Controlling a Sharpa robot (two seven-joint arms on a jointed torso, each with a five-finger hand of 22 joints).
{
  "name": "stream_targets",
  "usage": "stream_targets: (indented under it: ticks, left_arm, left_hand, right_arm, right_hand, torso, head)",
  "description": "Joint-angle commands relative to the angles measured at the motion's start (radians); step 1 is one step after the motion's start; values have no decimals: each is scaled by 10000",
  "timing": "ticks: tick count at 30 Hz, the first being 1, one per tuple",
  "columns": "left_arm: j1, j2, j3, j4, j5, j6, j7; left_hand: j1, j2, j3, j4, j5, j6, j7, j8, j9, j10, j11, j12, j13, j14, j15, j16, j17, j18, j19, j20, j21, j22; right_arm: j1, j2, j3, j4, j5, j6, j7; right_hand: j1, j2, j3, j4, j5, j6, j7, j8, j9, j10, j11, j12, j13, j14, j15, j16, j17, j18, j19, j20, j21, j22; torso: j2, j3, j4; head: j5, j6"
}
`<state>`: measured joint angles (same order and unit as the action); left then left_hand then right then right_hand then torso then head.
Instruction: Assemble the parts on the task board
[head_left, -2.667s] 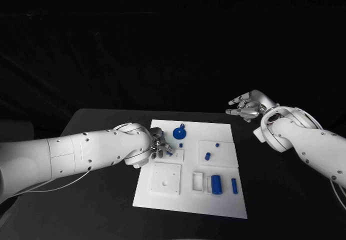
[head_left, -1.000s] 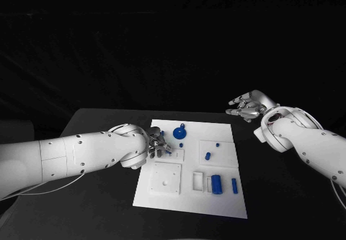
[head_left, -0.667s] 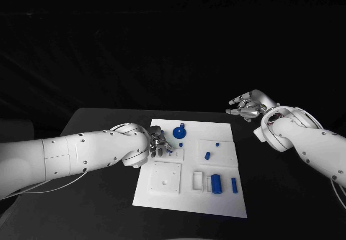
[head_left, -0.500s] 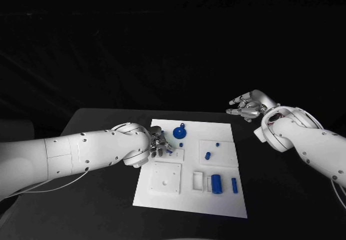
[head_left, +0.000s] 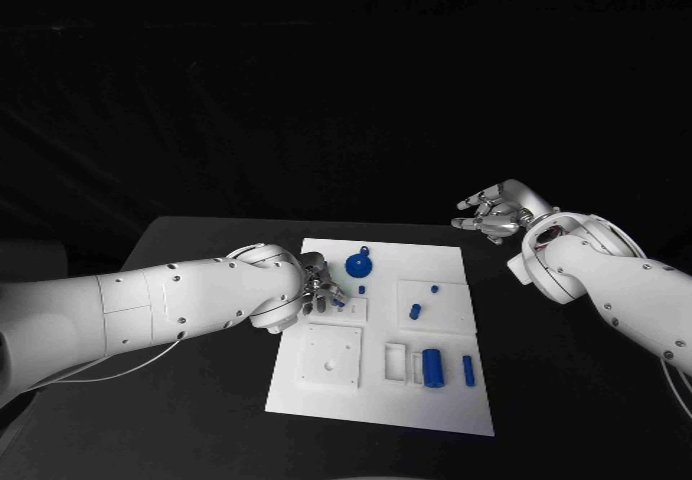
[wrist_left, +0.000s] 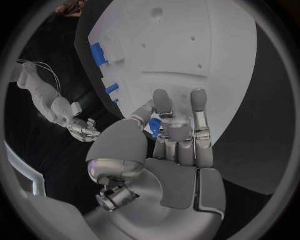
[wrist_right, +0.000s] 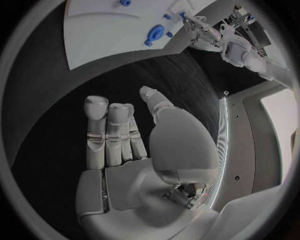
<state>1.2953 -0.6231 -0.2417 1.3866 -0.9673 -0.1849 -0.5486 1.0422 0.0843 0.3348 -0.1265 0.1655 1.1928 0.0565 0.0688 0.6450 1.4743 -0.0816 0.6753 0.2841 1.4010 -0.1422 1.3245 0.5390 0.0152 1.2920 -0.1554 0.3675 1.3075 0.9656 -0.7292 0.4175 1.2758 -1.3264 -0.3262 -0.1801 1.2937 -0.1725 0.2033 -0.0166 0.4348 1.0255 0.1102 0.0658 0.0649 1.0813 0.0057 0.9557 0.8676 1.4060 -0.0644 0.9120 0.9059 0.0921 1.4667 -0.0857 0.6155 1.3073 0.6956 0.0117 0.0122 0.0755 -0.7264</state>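
Left hand (head_left: 316, 291) is over the left edge of the task board (head_left: 378, 405), about midway along that edge, fingers drawn together on a small blue part (wrist_left: 154, 127); the left wrist view shows the piece pinched between thumb and fingers, mostly covered, so its shape, long axis and heading cannot be read. Right hand (head_left: 495, 213) hovers over the black table (head_left: 188, 250) off the board's far right corner, well apart from every part, fingers loosely spread and holding nothing. Progress, as judged: early to middle. A round blue disc (head_left: 358, 266) sits near the far edge of the board; a short blue peg (head_left: 414, 311) and a smaller blue stud (head_left: 430, 291) stand in or on the square block toward the right edge. Near the right edge lie a thick blue cylinder (head_left: 433, 367) and a thin blue pin (head_left: 469, 370), side by side but apart, both with long axis running from near edge to far edge; whether they are seated or only stored cannot be told. The white square plate (head_left: 330, 357) near the left edge carries no blue piece. Remaining, as judged: place the held part, then the loose cylinder and pin.
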Motion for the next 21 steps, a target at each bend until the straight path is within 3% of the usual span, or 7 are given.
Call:
stream_targets:
  ticks: [1, 21]
  left_arm:
    - [4, 38, 5, -10, -65, 222, -60]
    - [4, 84, 4, -3, -292, 1054, -259]
  left_hand:
    - [132, 94, 12, 39, 69, 2385, -1239, 26, 4555, 408, -130, -32, -19, -26, -42, -32, -45, -148, 28, 30, -1, 181]
    - [184, 92, 32, -33, 115, 2374, -1233, 21, 4502, 407, -124, -55, -35, -29, -27, -49, -111, -151, 3, 36, 24, 182]
  right_arm:
    - [-15, 9, 5, -1, -10, 110, 76]
    - [-44, 16, 5, -17, -5, 123, 83]
  right_hand:
    - [-91, 14, 39, 0, 42, 51, 5, -37, -16, -25, -12, 31, -15, -27, -23, -7, 3, 138, 410, 6, -4, 717]
    - [-99, 23, 35, 4, 53, 48, 6, -37, -16, -19, -12, 31, -18, -22, -25, -14, -1, 142, 416, 5, -6, 714]
  torso:
    - [-3, 2, 6]
    - [0, 2, 6]
  head:
    - [-2, -19]
    - [1, -51]
